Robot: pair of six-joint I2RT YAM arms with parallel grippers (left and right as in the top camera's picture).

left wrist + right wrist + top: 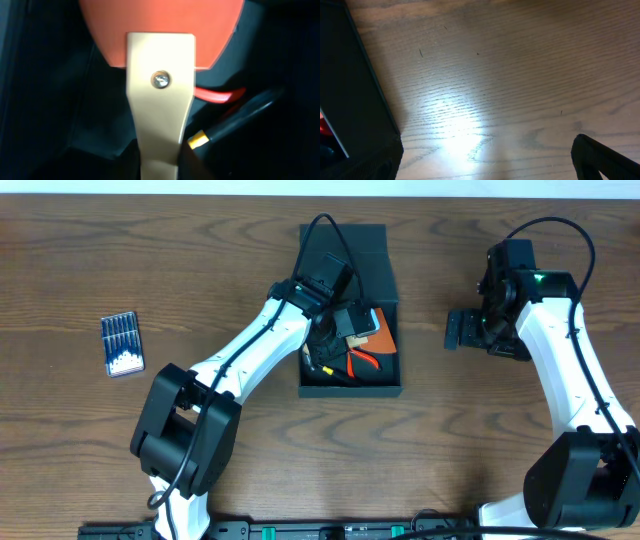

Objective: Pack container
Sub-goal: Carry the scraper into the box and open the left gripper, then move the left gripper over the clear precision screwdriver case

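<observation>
Container (350, 391) sits centre-far on the table, lid open. Left gripper (347, 321) is inside it gripping an orange item (160, 20) by its cream handle; jaws slightly open. Right gripper (462, 330) hovers to the right, jaws apart. Step: placing. Next, probably: release, lift clear, fetch blue bit case (122, 345).

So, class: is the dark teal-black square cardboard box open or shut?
Open. The cardboard box has its flap lid folded back behind it, and red-handled pliers show inside.

Dark teal-black container (365, 260); brown woodgrain table (80, 260); blue case (122, 345).
</observation>
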